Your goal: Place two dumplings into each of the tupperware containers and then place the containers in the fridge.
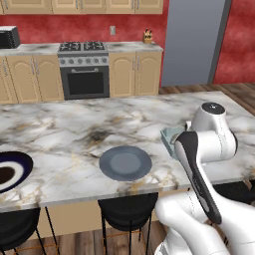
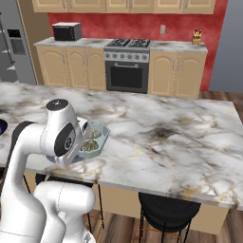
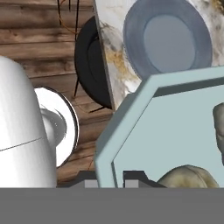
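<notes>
Pale bluish tupperware container (image 3: 175, 131) sits closest, its rim pinched in the claw (image 3: 111, 179), raised just beside the table (image 2: 190, 142) edge with dumplings (image 2: 91, 138) inside. Keep it level on the way to the fridge (image 2: 12, 42), so nothing rolls out, and swing clear of the grey plate (image 1: 125, 163).

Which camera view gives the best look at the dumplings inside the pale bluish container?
The right base view: it shows the dumplings lying together inside the pale bluish container, beside the arm. The hand view is very close and cuts them at its right and bottom edges. In the left base view the arm hides them; a corner of the container shows.
</notes>
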Robot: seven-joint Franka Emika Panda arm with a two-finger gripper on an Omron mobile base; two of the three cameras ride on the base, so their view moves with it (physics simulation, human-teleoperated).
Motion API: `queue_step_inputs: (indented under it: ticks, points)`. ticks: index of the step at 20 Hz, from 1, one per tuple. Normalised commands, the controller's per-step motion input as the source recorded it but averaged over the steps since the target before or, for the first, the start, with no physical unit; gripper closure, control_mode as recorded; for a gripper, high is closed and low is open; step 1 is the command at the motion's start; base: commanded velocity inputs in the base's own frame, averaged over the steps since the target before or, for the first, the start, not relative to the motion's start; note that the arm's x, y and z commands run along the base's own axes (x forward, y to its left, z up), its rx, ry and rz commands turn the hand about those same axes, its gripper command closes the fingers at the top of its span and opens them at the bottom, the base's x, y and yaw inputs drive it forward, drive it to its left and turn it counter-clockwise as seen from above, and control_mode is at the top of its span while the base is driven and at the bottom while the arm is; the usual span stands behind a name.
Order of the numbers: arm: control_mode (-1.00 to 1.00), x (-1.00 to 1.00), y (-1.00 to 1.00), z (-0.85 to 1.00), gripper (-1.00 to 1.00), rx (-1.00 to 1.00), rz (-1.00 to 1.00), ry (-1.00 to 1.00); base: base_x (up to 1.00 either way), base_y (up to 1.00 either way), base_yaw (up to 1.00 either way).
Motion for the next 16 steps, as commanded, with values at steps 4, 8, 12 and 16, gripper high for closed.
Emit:
queue_step_inputs:
  ticks: [4,8,12,16]
  points:
    - [-1.00,-0.02,0.04,0.16,1.00,-0.04,0.00,0.06,0.00,0.00,0.00]
    - [-1.00,0.00,0.00,0.16,1.00,0.00,0.00,0.05,0.00,0.00,0.00]
    - [1.00,-0.04,-0.01,0.01,1.00,0.00,0.00,0.00,-0.31,0.00,0.00]
    - [1.00,0.00,0.00,0.00,1.00,0.00,0.00,0.00,-1.00,0.32,0.03]
